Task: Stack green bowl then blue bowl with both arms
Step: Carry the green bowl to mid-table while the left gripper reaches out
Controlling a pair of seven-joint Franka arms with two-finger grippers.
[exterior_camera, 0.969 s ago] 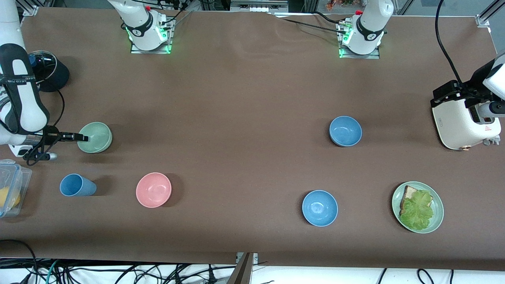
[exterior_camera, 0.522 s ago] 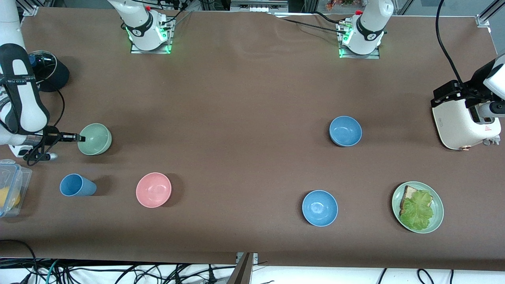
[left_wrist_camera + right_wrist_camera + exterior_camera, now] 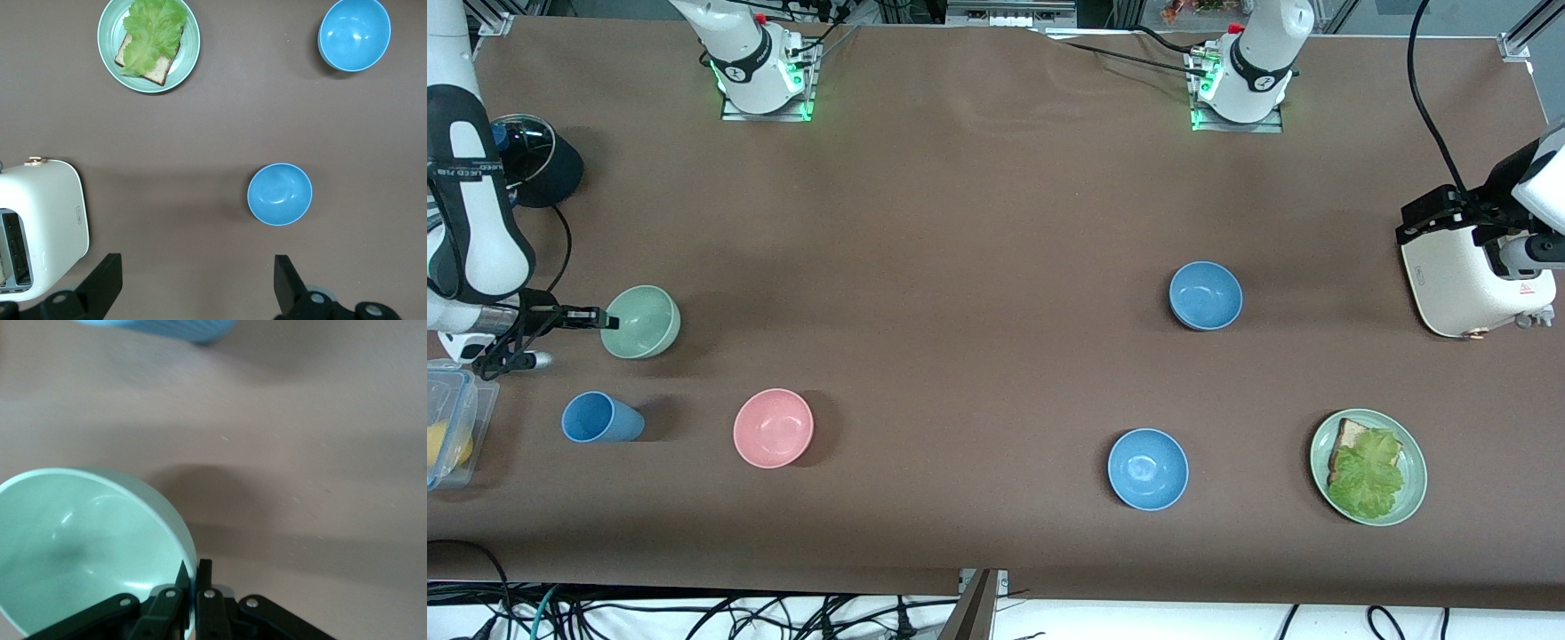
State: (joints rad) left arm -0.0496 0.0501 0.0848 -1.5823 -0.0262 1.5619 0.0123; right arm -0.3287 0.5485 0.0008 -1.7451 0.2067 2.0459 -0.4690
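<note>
The green bowl (image 3: 643,322) is at the right arm's end of the table, tilted, with its rim pinched in my right gripper (image 3: 607,318). In the right wrist view the two fingers (image 3: 212,577) are shut on the rim of the green bowl (image 3: 80,540). The dusty blue bowl (image 3: 1206,295) sits upright toward the left arm's end; it also shows in the left wrist view (image 3: 279,194). My left gripper (image 3: 193,270) is open and empty, up in the air over the table beside the toaster (image 3: 1467,280).
A brighter blue bowl (image 3: 1148,468) and a green plate with bread and lettuce (image 3: 1409,444) lie nearer the front camera. A pink bowl (image 3: 773,428), a blue cup (image 3: 600,418), a clear box (image 3: 454,418) and a black pot (image 3: 538,160) surround the green bowl.
The right gripper has drawn the green bowl slightly toward the front camera and the table's end, and the bowl has tipped. The left arm has barely moved.
</note>
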